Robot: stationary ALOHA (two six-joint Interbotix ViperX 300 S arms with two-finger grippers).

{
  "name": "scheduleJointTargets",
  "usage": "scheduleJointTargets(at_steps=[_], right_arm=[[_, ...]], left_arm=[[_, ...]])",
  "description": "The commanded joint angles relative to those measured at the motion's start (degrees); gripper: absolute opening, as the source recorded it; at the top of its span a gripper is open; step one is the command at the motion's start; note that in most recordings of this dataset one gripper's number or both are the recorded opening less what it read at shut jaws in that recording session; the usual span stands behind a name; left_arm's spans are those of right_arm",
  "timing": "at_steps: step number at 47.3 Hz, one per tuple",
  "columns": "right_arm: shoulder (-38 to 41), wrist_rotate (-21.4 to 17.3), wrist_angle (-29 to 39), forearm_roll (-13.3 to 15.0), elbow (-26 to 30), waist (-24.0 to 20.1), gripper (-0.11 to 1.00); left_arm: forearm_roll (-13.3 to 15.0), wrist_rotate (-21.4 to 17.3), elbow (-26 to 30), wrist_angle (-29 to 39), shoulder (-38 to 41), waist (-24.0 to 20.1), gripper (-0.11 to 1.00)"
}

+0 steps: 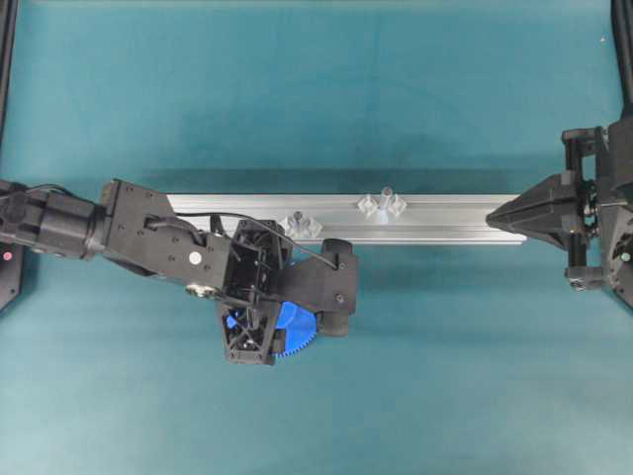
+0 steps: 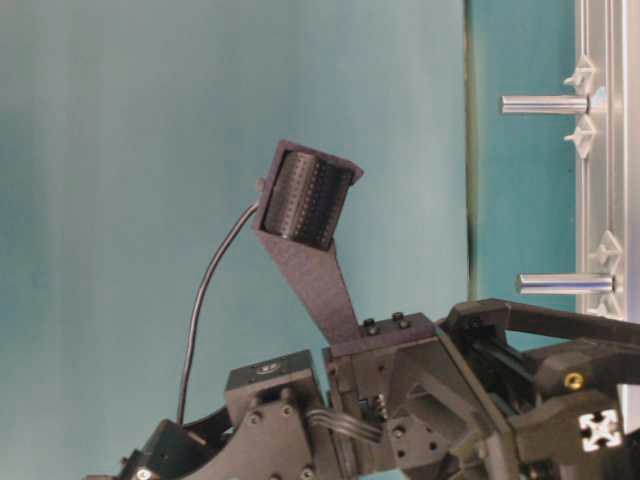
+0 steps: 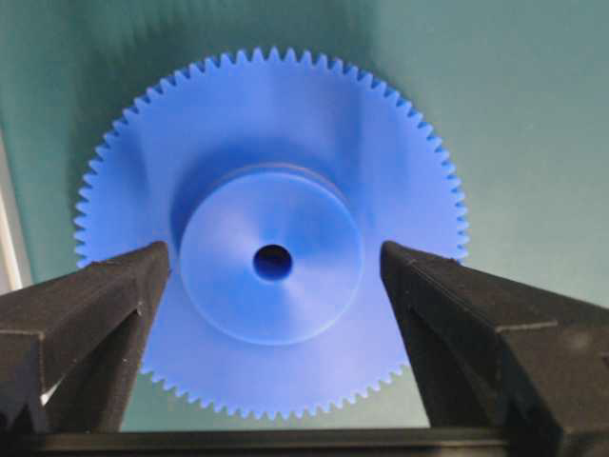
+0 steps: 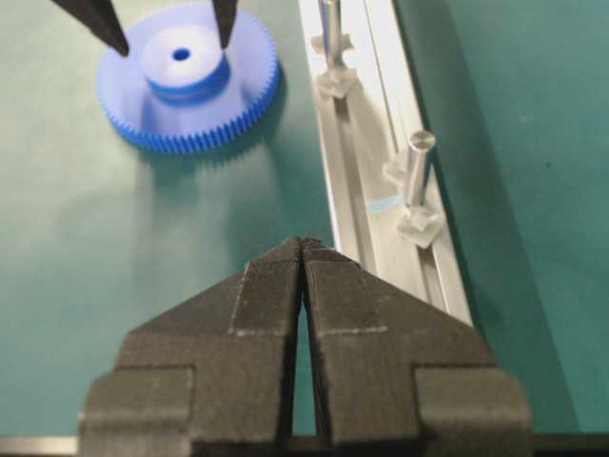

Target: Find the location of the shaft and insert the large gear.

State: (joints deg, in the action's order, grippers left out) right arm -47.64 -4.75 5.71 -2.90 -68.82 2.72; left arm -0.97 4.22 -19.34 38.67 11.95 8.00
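Observation:
The large gear (image 3: 271,152) is bright blue and lies flat on the teal mat just in front of the rail, its raised hub (image 3: 271,262) facing up. My left gripper (image 3: 274,286) hangs over it, open, with one finger on each side of the hub and small gaps showing. In the overhead view the left gripper (image 1: 285,325) hides most of the large gear (image 1: 297,336). The shaft (image 1: 385,195) is a slim pale peg between two clear mounts on the rail; the right wrist view shows the shaft (image 4: 416,171) too. My right gripper (image 4: 303,246) is shut and empty at the rail's right end (image 1: 492,218).
The aluminium rail (image 1: 445,223) runs left to right across the middle of the mat. A second, similar pale peg (image 1: 301,224) stands on it right behind the left gripper and shows in the right wrist view (image 4: 329,33). Black frame posts stand at the table's side edges.

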Motion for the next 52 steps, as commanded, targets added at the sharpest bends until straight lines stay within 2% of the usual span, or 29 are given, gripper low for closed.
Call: scheduleJointTargets(at_steps=[1,52], right_arm=[[0.18,-0.53,-0.53,0.0,0.44,0.09,0.03],[-0.53,-0.62,-0.26,0.0,0.35,0.09,0.03]], left_arm=[[-0.18,0.09,0.53,-0.26,-0.7,0.18,0.93],[-0.18,0.26,0.53,-2.81,2.29,-0.09,0.93]])
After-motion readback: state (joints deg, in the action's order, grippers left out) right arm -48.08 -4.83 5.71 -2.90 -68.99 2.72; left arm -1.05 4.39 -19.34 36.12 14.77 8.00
